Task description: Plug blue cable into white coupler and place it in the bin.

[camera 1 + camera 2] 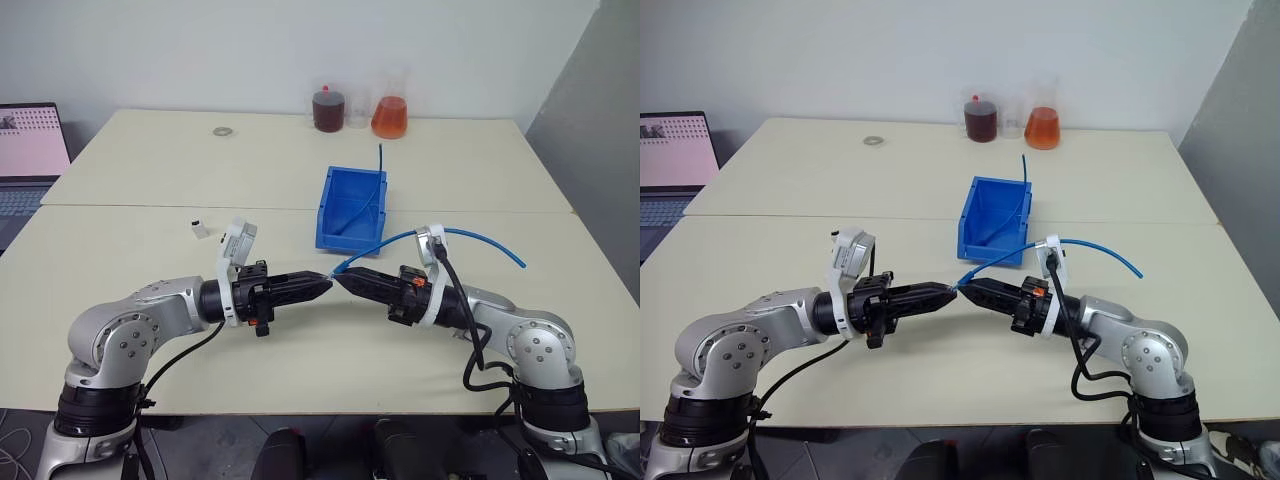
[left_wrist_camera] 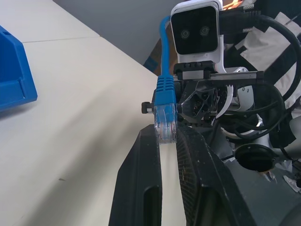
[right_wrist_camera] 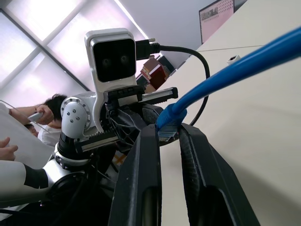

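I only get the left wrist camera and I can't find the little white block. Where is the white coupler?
Observer: The white coupler lies loose on the table, beyond the left arm and off to the bin's left, with no cable in it.
Operator: Where does the blue cable go from the plug I see?
Observer: The blue cable starts where the left gripper and right gripper meet tip to tip, arcs over the right arm and ends out past it.
Operator: Is the bin empty?
Observer: No. The bin already holds another thin blue cable, which sticks up over its back wall.
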You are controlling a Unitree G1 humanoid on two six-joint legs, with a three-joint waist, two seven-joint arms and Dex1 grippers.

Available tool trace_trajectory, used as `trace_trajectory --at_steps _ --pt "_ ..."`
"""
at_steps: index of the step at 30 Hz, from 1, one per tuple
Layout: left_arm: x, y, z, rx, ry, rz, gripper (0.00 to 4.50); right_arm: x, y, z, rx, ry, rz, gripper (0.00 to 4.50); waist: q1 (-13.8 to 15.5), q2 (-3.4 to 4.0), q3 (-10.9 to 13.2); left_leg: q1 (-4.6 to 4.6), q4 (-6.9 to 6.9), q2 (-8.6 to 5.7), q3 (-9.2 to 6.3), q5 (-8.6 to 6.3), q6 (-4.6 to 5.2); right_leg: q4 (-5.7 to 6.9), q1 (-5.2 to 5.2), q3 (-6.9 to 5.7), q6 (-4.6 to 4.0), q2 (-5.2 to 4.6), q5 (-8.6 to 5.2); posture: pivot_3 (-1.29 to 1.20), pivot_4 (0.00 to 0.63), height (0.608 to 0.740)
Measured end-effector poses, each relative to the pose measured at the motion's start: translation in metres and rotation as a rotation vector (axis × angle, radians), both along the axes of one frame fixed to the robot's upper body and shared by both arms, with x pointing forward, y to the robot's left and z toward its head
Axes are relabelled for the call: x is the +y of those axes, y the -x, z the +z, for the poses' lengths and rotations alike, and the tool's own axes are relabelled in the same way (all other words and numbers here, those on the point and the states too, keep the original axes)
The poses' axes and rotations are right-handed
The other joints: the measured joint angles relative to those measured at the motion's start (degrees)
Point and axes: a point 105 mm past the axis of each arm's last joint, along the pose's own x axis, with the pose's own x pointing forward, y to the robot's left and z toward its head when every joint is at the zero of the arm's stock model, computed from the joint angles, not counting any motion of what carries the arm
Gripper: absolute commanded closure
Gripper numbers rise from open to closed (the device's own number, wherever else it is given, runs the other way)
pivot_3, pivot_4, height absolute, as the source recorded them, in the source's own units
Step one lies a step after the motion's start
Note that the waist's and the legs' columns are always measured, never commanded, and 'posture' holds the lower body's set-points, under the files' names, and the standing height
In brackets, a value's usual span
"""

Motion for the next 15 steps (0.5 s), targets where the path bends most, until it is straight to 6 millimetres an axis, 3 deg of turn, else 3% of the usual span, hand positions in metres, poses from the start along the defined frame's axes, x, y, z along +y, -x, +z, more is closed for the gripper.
trace_trajectory --at_steps 7,9,15 --pt "-0.0005 0.0018 0.0002 0.000 0.000 -0.007 4.31 -0.0008 0.0016 -0.0002 0.003 0.000 0.010 4.23 0.00 0.00 0.00 0.00 0.00 0.00 0.00 0.00 0.00 -0.01 0.00 0.00 0.00 0.00 0.00 0.00 0.150 0.740" --pt "-0.0006 0.0021 0.0001 0.002 0.001 -0.008 4.31 -0.0009 0.0020 -0.0002 0.000 0.002 0.010 3.52 0.00 0.00 0.00 0.00 0.00 0.00 0.00 0.00 0.00 -0.01 -0.01 0.00 0.00 0.00 0.00 0.00 0.150 0.740" --pt "-0.0021 0.0039 0.0014 0.002 0.009 -0.020 4.31 0.0028 0.0047 -0.0048 -0.013 0.042 0.023 2.05 0.00 0.00 0.00 -0.02 0.00 0.00 0.00 0.00 0.00 -0.01 -0.01 0.00 0.00 0.00 0.00 0.00 0.150 0.740"
